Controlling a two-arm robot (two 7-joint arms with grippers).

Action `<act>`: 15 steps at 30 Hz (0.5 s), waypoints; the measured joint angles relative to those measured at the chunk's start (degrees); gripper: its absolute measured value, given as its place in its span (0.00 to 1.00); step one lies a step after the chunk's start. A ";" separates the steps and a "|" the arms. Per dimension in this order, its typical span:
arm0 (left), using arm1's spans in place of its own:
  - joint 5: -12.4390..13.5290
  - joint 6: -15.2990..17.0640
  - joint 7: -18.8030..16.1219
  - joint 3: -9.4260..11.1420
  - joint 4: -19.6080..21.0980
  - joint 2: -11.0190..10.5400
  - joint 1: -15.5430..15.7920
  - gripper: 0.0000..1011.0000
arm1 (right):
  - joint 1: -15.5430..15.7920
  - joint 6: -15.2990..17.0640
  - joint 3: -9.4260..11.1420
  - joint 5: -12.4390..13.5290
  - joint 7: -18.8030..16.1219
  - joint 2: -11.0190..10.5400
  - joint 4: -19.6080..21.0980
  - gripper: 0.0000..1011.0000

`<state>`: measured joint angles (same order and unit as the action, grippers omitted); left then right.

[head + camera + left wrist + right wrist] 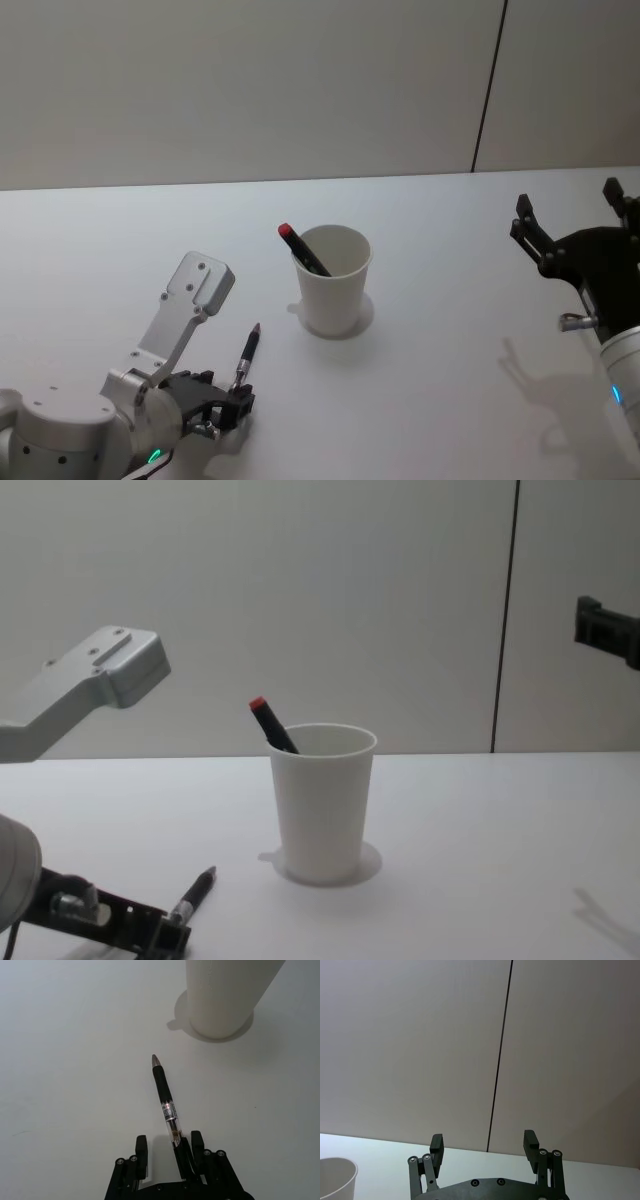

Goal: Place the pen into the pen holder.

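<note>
Near left: my left gripper (169,1141) sits low on the surface (450,400), fingers spread around the pen (164,1097), off-centre. I reckon closing may skid it. Centre: pen holder (333,285), light, could tip. Far right: right gripper (484,1140) raised, fingers spread.

We see a white table (100,230), a grey wall (250,80) behind it with a dark vertical seam (488,90), and a tilted red-capped marker (303,249).
</note>
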<state>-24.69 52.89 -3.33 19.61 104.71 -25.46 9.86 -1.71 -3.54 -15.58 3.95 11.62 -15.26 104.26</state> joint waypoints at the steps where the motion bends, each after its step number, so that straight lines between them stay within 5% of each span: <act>1: 0.14 0.00 0.04 -0.01 0.00 0.01 -0.01 0.55 | 0.00 0.00 0.00 0.00 0.00 0.00 0.00 0.99; 15: 3.44 0.33 1.15 -0.01 0.67 -0.15 -0.24 0.46 | 0.00 0.00 0.00 0.00 0.00 0.00 0.00 0.99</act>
<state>-21.25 53.22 -2.17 19.60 105.38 -25.60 9.62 -1.71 -3.54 -15.58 3.95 11.62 -15.26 104.26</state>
